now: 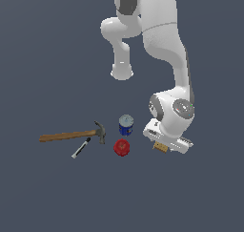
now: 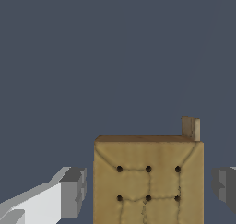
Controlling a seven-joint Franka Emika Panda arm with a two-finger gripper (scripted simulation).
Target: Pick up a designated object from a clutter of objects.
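Note:
The designated object is a tan-yellow square block [image 2: 147, 181] with dots and lines on its face. In the wrist view it lies between my two fingers, with a gap on each side. My gripper [image 2: 150, 191] is open around it, with the left finger [image 2: 73, 191] and the right finger [image 2: 225, 187] both apart from it. In the exterior view the gripper [image 1: 164, 149] is low over the floor. Only a tan corner of the block [image 1: 158, 147] shows under the hand.
On the exterior view's left of the gripper lie a red round object [image 1: 122, 147], a blue can with a silver top [image 1: 126, 125], a wooden-handled claw hammer [image 1: 71, 135] and a black-and-white marker [image 1: 81, 148]. The floor is plain dark grey.

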